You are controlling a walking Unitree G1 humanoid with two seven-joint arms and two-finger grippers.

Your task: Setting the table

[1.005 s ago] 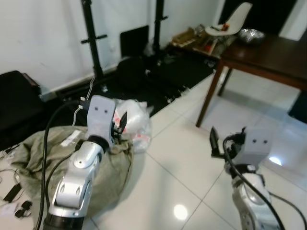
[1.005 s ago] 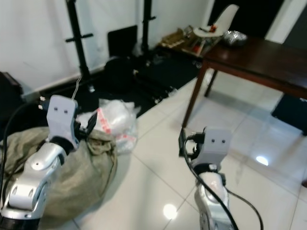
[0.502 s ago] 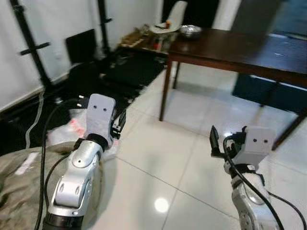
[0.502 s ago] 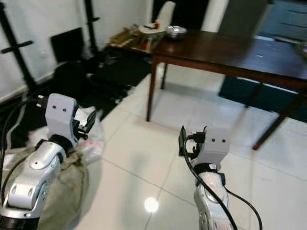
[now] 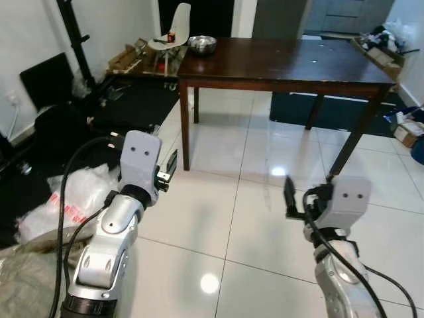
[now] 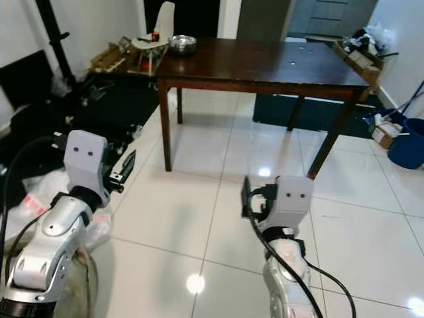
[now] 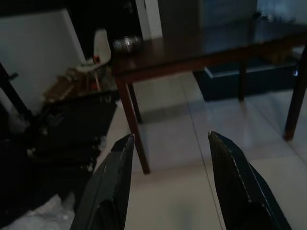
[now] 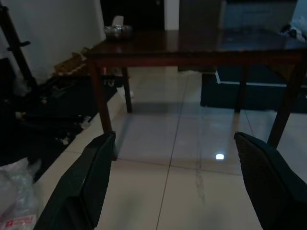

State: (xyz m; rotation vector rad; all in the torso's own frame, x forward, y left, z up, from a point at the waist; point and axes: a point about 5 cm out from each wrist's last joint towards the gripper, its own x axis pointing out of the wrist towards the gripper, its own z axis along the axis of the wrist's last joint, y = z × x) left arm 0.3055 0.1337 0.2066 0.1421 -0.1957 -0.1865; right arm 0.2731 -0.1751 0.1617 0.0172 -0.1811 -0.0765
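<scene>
Camera swung: table [image 5: 285, 63] now ahead, beyond both empty claws.

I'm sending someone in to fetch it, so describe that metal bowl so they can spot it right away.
Find the dark wooden table standing on the white tiled floor. The bowl sits on the tabletop at its far left corner, next to the white chair behind the table. It is round, shiny and silver, unlike the bare dark wood around it.

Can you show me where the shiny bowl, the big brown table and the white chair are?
Metal bowl [image 5: 202, 44], left eye view, on its side wall.
Wooden table [image 5: 291, 63], left eye view, on the bare top.
White chair [image 5: 180, 14], left eye view, on its backrest.
</scene>
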